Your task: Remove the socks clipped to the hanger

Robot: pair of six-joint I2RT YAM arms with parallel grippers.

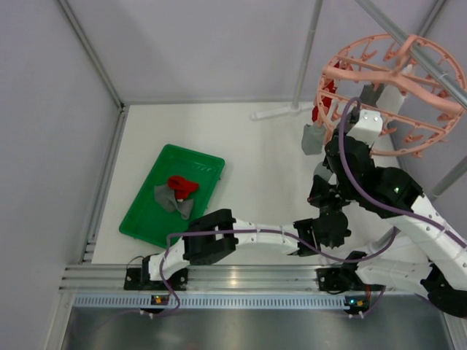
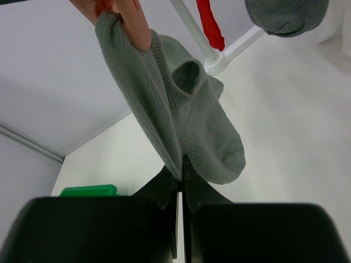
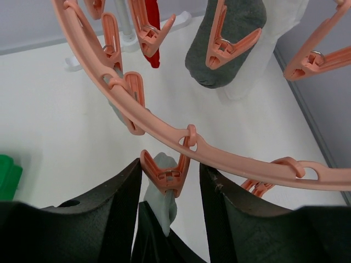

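Left gripper [image 2: 181, 171] clenched, pinching the bottom edge of a grey sock [image 2: 186, 120]. From the pinch, fabric rising toward 11 o'clock to a pink clip [image 2: 134, 27] biting the cuff. Toe drooping just beside the fingertips at 3 o'clock.

Right gripper [image 3: 170, 164] parted, one dark finger on either side of the same clip [image 3: 164, 178] hung from the hanger [image 3: 247, 164] ring. Finger at 9 o'clock against the clip's wing, finger at 3 o'clock just beside it. Impossible to tell whether squeezing. Pale grey sock [image 3: 164, 205] caught in that clip, hanging down at 6 o'clock between the two fingers.

Farther round the ring, toward 12 o'clock in the right wrist view, a darker grey sock [image 3: 211, 68] and a red sock [image 3: 155, 57], each clipped.

From above: hanger at 2 o'clock over the table [image 1: 255, 168], grey sock dangling off its rim at 8 o'clock. Green tray [image 1: 197, 153] at 9 o'clock, well apart from the hanger. Inside it, a loose red sock [image 1: 182, 186] and a loose grey sock [image 1: 171, 200], touching each other.
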